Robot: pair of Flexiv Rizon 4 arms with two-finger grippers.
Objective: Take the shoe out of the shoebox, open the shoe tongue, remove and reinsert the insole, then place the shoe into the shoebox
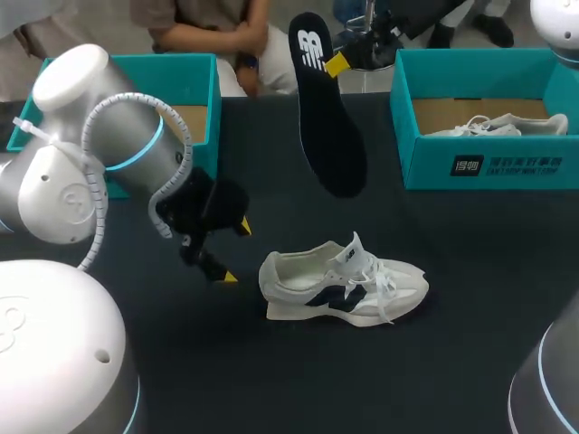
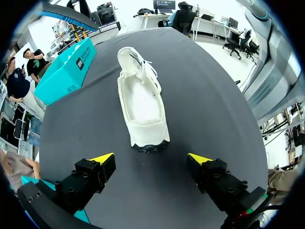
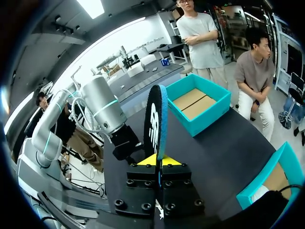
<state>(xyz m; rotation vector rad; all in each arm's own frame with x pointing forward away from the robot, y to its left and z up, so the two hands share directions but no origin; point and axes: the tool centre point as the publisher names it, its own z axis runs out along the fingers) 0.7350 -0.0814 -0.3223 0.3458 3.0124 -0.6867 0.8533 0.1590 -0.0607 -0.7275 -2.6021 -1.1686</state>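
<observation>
Closest in, my left pincer [image 1: 234, 251] hangs spread just behind the heel of the white sneaker [image 1: 344, 285], which lies on the dark tabletop [image 1: 271, 380]; I judge it is ready to steady the sneaker. Above the sneaker, my right pincer [image 1: 336, 63] pinches the dark insole [image 1: 327, 127] near its heel, toe dangling, seemingly for reinsertion.

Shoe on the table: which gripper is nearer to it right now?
Left. The left gripper sits open just behind the heel of the shoe; the right gripper is raised well beyond the shoe, shut on the insole.
</observation>
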